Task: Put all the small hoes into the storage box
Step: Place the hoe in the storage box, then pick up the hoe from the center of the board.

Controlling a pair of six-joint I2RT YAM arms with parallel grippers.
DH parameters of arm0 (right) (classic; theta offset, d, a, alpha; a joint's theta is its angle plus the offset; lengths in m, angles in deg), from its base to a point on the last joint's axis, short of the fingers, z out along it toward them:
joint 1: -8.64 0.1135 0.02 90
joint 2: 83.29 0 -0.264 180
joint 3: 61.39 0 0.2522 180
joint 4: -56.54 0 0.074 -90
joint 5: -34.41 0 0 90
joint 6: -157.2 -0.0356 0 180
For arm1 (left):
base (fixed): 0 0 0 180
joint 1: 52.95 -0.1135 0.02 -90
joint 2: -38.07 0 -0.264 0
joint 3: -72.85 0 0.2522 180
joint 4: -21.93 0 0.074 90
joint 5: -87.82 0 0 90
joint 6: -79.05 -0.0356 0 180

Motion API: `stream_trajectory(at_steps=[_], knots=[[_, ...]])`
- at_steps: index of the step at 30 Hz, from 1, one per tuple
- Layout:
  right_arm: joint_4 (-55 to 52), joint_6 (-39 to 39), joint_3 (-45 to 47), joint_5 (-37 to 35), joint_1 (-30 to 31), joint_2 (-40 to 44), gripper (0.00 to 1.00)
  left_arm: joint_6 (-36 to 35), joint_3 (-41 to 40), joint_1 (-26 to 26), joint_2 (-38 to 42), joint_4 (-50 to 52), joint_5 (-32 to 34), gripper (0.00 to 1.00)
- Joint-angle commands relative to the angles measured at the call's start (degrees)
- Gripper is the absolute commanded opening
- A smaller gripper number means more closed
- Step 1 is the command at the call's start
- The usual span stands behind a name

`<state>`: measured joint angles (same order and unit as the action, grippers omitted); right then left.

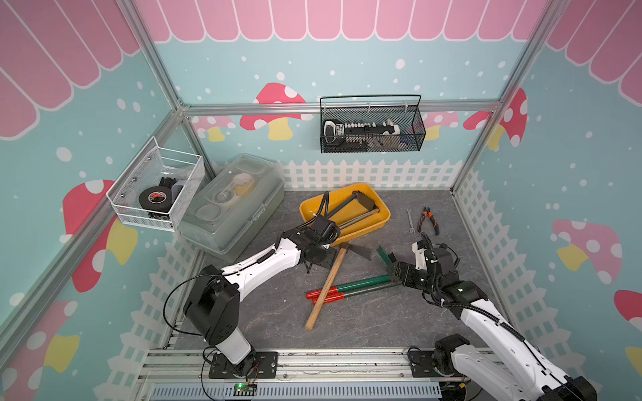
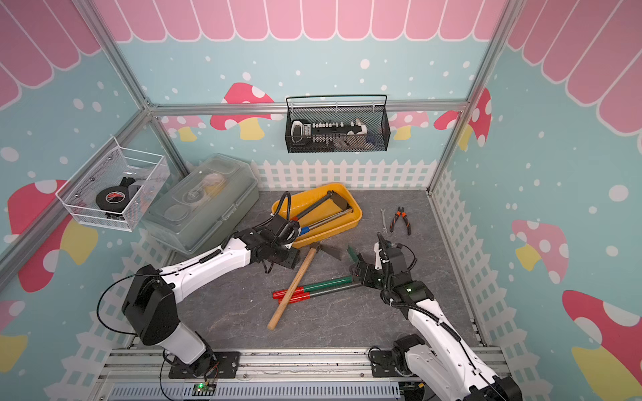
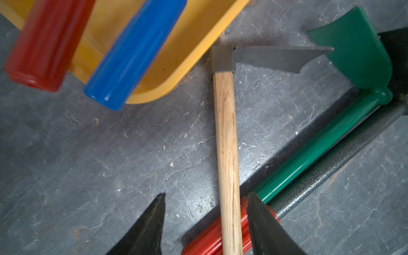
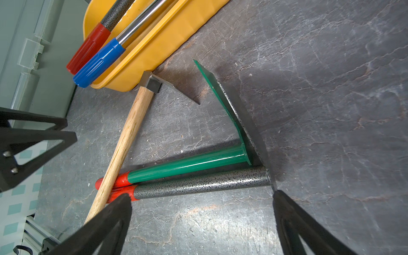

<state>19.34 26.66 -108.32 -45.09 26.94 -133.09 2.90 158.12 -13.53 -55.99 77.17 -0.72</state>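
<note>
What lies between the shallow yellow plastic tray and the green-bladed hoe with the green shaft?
The grey metal head and pointed blade of the wooden-handled hoe, head beside the rim of the yellow tray; clearest in the right wrist view.

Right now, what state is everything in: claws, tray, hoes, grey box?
Left gripper: open, empty.
Right gripper: open, empty.
Yellow tray: holds two hoes, grips overhanging its rim.
Wooden-handled hoe: on the table, lying across two others' red grips.
Green hoe: on the table, outside the tray.
Speckled hoe: beside it, on the table.
Grey box: lid on.
</note>
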Motion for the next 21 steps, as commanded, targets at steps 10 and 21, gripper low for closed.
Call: stream_trajectory(at_steps=[10,21], knots=[[3.45,-0.07,0.35,3.8,-0.2,-2.49,0.99,4.7,-4.57,3.24,-2.93,-4.58,-2.33,0.58],[5.9,-0.93,1.11,6.19,0.3,-3.93,0.99,5.28,-6.07,3.91,-7.75,-7.79,-3.61,0.56]])
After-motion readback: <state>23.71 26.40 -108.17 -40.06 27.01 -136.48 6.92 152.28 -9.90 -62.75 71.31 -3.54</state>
